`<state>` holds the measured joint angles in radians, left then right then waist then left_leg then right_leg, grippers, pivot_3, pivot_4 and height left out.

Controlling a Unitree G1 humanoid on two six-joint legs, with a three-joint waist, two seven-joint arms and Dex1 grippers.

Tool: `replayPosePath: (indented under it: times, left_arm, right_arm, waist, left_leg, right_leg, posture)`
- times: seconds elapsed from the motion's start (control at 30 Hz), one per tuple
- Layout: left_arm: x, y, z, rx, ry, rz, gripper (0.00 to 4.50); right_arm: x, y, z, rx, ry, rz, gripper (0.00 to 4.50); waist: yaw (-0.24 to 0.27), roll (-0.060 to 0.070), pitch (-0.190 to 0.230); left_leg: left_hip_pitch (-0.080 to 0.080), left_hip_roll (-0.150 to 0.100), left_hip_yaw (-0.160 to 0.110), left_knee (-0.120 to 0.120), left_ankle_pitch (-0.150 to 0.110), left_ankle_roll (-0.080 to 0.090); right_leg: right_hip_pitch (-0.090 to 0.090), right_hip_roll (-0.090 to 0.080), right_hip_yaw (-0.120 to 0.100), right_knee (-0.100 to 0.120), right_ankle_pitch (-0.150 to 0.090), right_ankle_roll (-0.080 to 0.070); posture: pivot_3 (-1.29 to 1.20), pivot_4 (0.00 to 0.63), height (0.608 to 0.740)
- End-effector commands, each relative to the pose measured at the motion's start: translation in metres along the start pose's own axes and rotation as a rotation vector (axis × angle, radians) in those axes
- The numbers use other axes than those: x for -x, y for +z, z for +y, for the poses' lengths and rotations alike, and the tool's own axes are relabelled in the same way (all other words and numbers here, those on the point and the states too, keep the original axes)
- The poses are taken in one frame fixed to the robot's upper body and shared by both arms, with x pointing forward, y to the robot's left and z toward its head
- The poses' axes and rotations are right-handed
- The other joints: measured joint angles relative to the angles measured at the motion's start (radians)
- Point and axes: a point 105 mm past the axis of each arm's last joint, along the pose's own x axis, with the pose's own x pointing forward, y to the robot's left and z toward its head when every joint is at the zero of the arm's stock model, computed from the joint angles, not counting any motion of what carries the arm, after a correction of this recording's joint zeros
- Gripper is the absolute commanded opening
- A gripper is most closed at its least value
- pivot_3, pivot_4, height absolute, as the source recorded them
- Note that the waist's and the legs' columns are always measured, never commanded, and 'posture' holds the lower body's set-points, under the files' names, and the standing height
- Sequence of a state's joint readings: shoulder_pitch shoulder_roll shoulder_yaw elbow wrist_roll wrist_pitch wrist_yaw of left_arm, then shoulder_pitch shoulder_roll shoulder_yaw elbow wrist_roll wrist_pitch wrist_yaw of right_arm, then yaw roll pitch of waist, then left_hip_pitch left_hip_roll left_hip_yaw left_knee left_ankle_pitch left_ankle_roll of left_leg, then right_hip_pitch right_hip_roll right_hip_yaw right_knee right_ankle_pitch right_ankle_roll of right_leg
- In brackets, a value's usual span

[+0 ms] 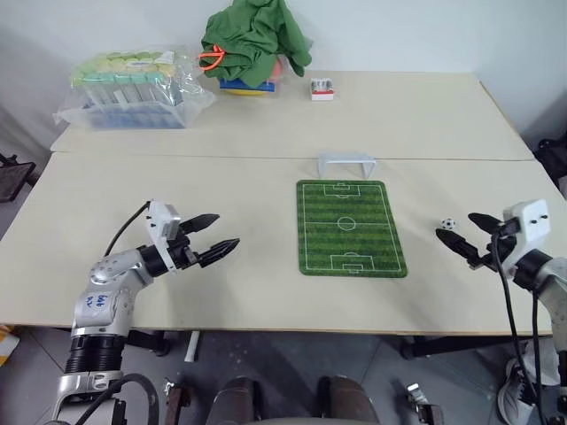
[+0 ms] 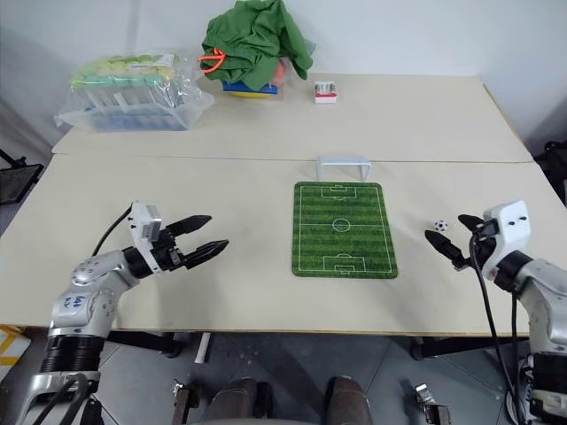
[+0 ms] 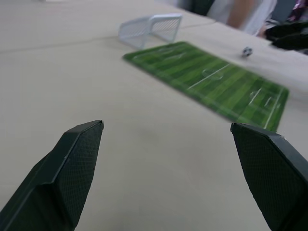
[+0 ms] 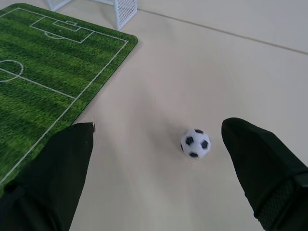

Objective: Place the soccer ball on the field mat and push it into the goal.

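Resting on the bare table (image 1: 221, 177), off the field mat's (image 1: 349, 227) right edge: the soccer ball (image 1: 448, 223), loose, just ahead of the right gripper (image 1: 461, 228), fingers spread wide, empty. Goal (image 1: 345, 164): standing at the mat's far end. Left gripper (image 1: 215, 235): well left of the mat, fingers parted, holding nothing.
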<state>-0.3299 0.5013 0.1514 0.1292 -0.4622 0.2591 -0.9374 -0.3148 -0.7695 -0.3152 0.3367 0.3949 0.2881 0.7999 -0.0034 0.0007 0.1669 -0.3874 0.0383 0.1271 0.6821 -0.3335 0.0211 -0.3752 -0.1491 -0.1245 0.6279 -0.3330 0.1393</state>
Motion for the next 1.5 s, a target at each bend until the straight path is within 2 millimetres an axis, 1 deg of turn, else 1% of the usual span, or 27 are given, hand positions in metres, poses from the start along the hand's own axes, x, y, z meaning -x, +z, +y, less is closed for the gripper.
replayPosePath:
  times: [0.03,0.13,0.3,0.33,0.4,0.53,0.6,0.67,0.73,0.8,0.9,0.93,1.0,1.03,1.1,1.17,1.2,1.27,1.37,1.5]
  left_arm:
    - [-0.008,0.008,-0.01,-0.039,-0.045,-0.037,4.5]
    - [-0.008,0.008,-0.012,-0.042,-0.047,-0.044,4.5]
    - [-0.003,0.007,-0.013,-0.046,-0.035,-0.052,4.5]
    - [-0.003,0.007,-0.013,-0.047,-0.034,-0.053,4.5]
    - [0.0,0.007,-0.012,-0.049,-0.025,-0.057,4.5]
    - [0.004,0.007,-0.011,-0.046,-0.018,-0.066,4.5]
    - [0.008,0.006,-0.009,-0.051,-0.01,-0.072,4.5]
    - [0.012,0.012,-0.01,-0.054,-0.031,-0.152,4.5]
    - [0.015,0.008,-0.009,-0.045,-0.04,-0.157,4.5]
    - [0.018,0.004,-0.016,0.003,-0.118,-0.171,4.5]
    - [0.023,-0.002,-0.023,-0.02,-0.196,-0.167,4.5]
    - [0.025,-0.006,-0.026,-0.023,-0.23,-0.153,4.5]
    - [0.029,-0.017,-0.031,-0.055,-0.295,-0.082,4.5]
    - [0.03,-0.021,-0.031,-0.065,-0.306,-0.064,4.5]
    - [0.032,-0.026,-0.031,-0.082,-0.322,-0.047,4.5]
    - [0.03,-0.026,-0.031,-0.098,-0.326,-0.048,4.5]
    - [0.03,-0.025,-0.03,-0.106,-0.323,-0.054,4.5]
    - [0.03,-0.024,-0.03,-0.117,-0.316,-0.063,4.5]
    - [0.036,-0.024,-0.031,-0.13,-0.296,-0.076,4.5]
    - [0.043,-0.026,-0.032,-0.132,-0.272,-0.08,4.5]
  right_arm:
    - [-0.011,-0.006,-0.015,0.006,-0.046,0.009,4.44]
    - [-0.021,-0.014,-0.02,-0.002,-0.057,0.026,4.44]
    - [-0.035,-0.027,-0.013,-0.03,-0.016,0.06,4.44]
    - [-0.036,-0.028,-0.013,-0.035,-0.014,0.064,4.07]
    - [-0.036,-0.031,-0.01,-0.043,0.001,0.065,3.61]
    - [-0.035,-0.032,-0.006,-0.045,0.023,0.06,2.22]
    - [-0.033,-0.027,-0.008,-0.03,0.016,0.047,1.55]
    - [-0.031,-0.012,-0.006,0.01,0.031,0.008,0.9]
    - [-0.033,0.006,0.005,0.052,0.075,-0.032,0.85]
    - [-0.037,0.024,0.034,0.076,0.188,-0.066,0.85]
    - [-0.041,0.042,0.084,0.116,0.371,-0.08,0.85]
    - [-0.041,0.045,0.098,0.129,0.423,-0.081,0.85]
    - [-0.043,0.041,0.132,0.199,0.559,-0.019,0.85]
    - [-0.043,0.04,0.145,0.214,0.616,-0.01,0.85]
    - [-0.044,0.039,0.166,0.237,0.715,0.001,0.85]
    - [-0.044,0.03,0.185,0.275,0.823,0.038,0.85]
    - [-0.045,0.024,0.19,0.297,0.861,0.063,0.85]
    - [-0.046,0.015,0.193,0.325,0.897,0.092,0.85]
    - [-0.051,0.009,0.188,0.353,0.903,0.114,0.85]
    - [-0.054,0.009,0.18,0.36,0.887,0.116,0.85]
  waist:
    - [-0.001,0.0,0.0]
    - [-0.002,-0.001,0.0]
    - [-0.003,-0.001,0.0]
    - [-0.004,-0.001,0.001]
    - [-0.005,-0.001,0.001]
    - [-0.005,-0.001,0.001]
    - [-0.005,-0.001,0.001]
    - [-0.005,-0.001,0.001]
    - [-0.003,0.0,0.001]
    - [-0.002,0.0,0.001]
    - [-0.007,0.0,0.001]
    - [-0.007,0.0,0.001]
    - [-0.007,0.0,0.001]
    - [-0.006,0.0,0.001]
    - [-0.004,0.0,0.001]
    - [0.002,0.0,0.001]
    - [0.003,-0.001,0.002]
    - [0.002,-0.001,0.002]
    - [0.001,-0.002,0.002]
    - [-0.005,-0.002,0.002]
  left_leg:
    - [0.0,0.0,0.0,0.0,0.0,0.0]
    - [0.0,0.0,0.0,0.0,0.0,0.0]
    - [0.0,0.0,0.0,0.0,0.0,0.0]
    - [0.0,0.0,0.0,0.0,0.0,0.0]
    - [0.0,0.001,0.0,0.001,0.0,0.0]
    - [0.0,0.001,0.0,0.001,0.0,0.0]
    - [0.0,0.001,-0.001,0.001,0.0,0.0]
    - [0.0,0.001,-0.001,0.001,0.0,0.0]
    - [0.0,0.001,-0.001,0.001,0.0,0.0]
    - [-0.001,0.001,-0.001,0.001,0.0,0.0]
    - [-0.001,0.002,-0.001,0.001,0.0,0.0]
    - [-0.001,0.002,-0.001,0.001,0.0,0.0]
    - [-0.001,0.002,-0.001,0.001,0.0,0.0]
    - [-0.001,0.002,-0.001,0.001,0.0,0.0]
    - [-0.001,0.001,-0.001,0.001,0.0,0.0]
    - [-0.002,0.001,-0.001,0.001,0.0,0.0]
    - [-0.002,0.0,-0.002,0.001,0.0,0.0]
    - [-0.003,0.0,-0.003,0.002,0.0,0.0]
    - [-0.003,0.0,-0.004,0.002,0.0,0.0]
    - [-0.003,0.0,-0.004,0.001,0.0,0.0]
  right_leg:
    - [0.0,0.0,0.0,0.0,0.0,0.0]
    - [0.0,0.0,0.0,0.0,0.0,0.0]
    - [0.0,0.0,0.0,0.0,0.0,0.0]
    - [0.0,0.0,0.0,0.0,0.0,0.0]
    - [0.0,0.0,-0.001,0.0,0.0,0.0]
    - [0.001,0.0,-0.001,0.0,0.0,0.0]
    - [0.001,0.0,-0.001,0.0,0.0,0.0]
    - [0.001,0.0,-0.001,0.0,0.0,0.0]
    - [0.0,0.0,-0.001,0.0,0.0,0.0]
    - [0.0,0.0,-0.001,0.0,0.0,0.0]
    - [0.0,0.001,-0.001,0.0,0.0,0.0]
    - [0.0,0.001,-0.001,0.0,0.0,0.0]
    - [0.0,0.001,-0.001,0.0,0.0,0.0]
    - [-0.001,0.001,-0.002,0.0,0.0,0.0]
    - [-0.001,0.001,-0.001,0.0,0.0,0.0]
    - [-0.001,0.0,-0.002,0.0,0.0,0.0]
    - [-0.001,0.0,-0.002,0.0,0.0,0.0]
    - [-0.001,0.0,-0.003,0.0,0.0,0.0]
    - [0.0,-0.001,-0.004,0.0,0.0,0.0]
    - [0.0,0.0,-0.004,0.0,0.0,0.0]
  posture:
    - [0.0,0.15,0.74]
    - [0.0,0.15,0.74]
    - [0.0,0.15,0.74]
    - [0.0,0.15,0.74]
    - [0.0,0.15,0.74]
    - [0.0,0.15,0.74]
    - [0.0,0.15,0.74]
    - [0.0,0.15,0.74]
    - [0.0,0.15,0.74]
    - [0.0,0.15,0.74]
    - [0.0,0.15,0.74]
    - [0.0,0.15,0.74]
    - [0.0,0.15,0.74]
    - [0.0,0.15,0.74]
    - [0.0,0.15,0.74]
    - [0.0,0.15,0.74]
    - [0.0,0.15,0.74]
    - [0.0,0.15,0.74]
    - [0.0,0.15,0.74]
    - [0.0,0.15,0.74]
